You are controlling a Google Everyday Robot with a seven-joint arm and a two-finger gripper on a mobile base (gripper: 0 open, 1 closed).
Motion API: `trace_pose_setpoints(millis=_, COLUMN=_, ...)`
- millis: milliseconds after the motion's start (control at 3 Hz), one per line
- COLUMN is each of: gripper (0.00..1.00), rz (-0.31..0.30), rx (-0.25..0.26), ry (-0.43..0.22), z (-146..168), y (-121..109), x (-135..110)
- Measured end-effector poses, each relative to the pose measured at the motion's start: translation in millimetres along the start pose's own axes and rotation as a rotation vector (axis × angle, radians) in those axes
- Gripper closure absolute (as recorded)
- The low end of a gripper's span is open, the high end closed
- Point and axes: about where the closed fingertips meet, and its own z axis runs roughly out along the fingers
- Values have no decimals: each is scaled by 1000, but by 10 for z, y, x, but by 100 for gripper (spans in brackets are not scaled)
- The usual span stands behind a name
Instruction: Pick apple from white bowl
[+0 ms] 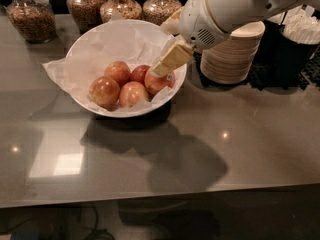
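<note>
Cream-coloured and wedge-shaped, the gripper (161, 70) is seen just above the frame's centre, slanted down and to the left from the bulky white robot arm (235, 9) that enters from the upper right. Its tip is laid over the upper edge of the largest apple, mostly red with pale streaks and a small whitish sticker (159, 86) — whether contact has been made cannot be told, nor whether the claw is spread or pressed together, since only a single slab is presented from this angle. That apple is found at the right end of the cluster inside the large round white bowl (125, 112), close to the right wall. It is probably approached from the right for that reason, as its left flank is crowded by the smaller dark-red apple (140, 74). Three yellower, orange-blushed apples (118, 72) are nested further left, all cushioned by the crinkled white paper lining (115, 41), which is draped past the rim at the left. The bowl is set in the upper middle of the grey countertop (225, 134), near a stack of beige paper bowls (235, 54) at the upper right, and glass jars of brown contents (32, 16) are lined along the top edge. The step is judged to be the close approach before the grasp — nothing has yet been lifted.
</note>
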Motion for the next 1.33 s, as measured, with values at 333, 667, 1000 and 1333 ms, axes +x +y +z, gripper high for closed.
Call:
trace_pose_setpoints(millis=333, gripper=26, rz=22, rx=-6, ry=-20, z=86, y=7, x=21)
trace_pose_setpoints(millis=667, gripper=14, rz=30, rx=-21, ry=-27, z=156, y=42, x=19)
trace_pose_setpoints(millis=1000, gripper=13, rz=29, rx=-44, ry=-31, z=239, y=93, x=-7)
trace_pose_setpoints(millis=1333, gripper=17, rz=43, rx=-73, ry=-21, z=364, y=145, x=33)
